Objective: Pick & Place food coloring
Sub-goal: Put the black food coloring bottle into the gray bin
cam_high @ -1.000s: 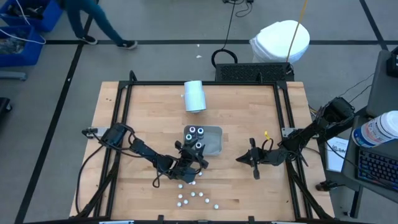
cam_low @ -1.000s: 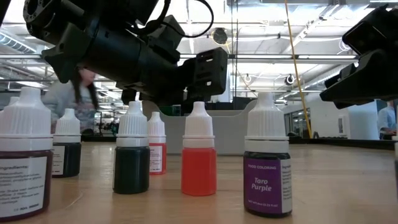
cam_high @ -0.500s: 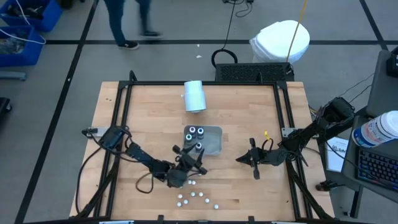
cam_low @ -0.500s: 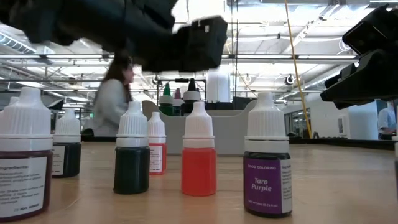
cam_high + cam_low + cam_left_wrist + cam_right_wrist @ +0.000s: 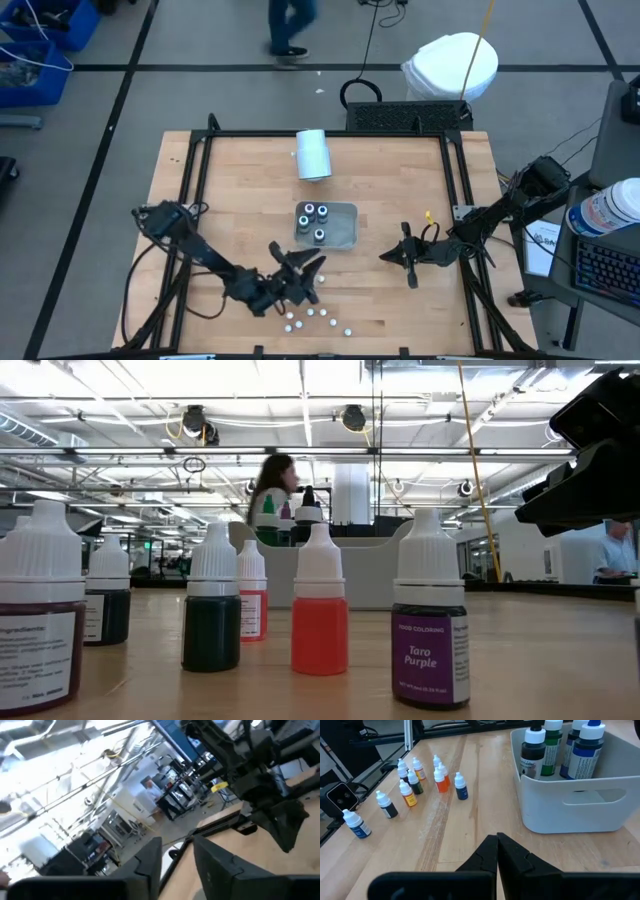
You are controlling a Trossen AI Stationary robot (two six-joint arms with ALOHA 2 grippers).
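Several tiny food coloring bottles [image 5: 315,318] stand upright on their bases on the wood near the table's near edge, also seen in the right wrist view [image 5: 415,782] and in a row in the low view [image 5: 320,605]. Several larger bottles [image 5: 555,745] stand in the grey tray [image 5: 343,232]. My left gripper [image 5: 302,262] is open and holds nothing; it hovers between the tray and the loose bottles, and its wrist view [image 5: 175,847] looks up past the table. My right gripper [image 5: 383,257] is shut and empty, to the right of the tray [image 5: 570,805].
A white cylinder [image 5: 313,155] lies on the far part of the table. A black frame [image 5: 200,150] runs round the tabletop. Bare wood lies between the tray and my right gripper. A person walks past the far side [image 5: 290,25]. My right arm [image 5: 600,450] hangs at the low view's right.
My left gripper has drawn back from the tray's near edge toward the table's near-left, rising and tipping, and has left the low view. The bottles and the tray have stayed in place. A person has walked to the right behind the table.
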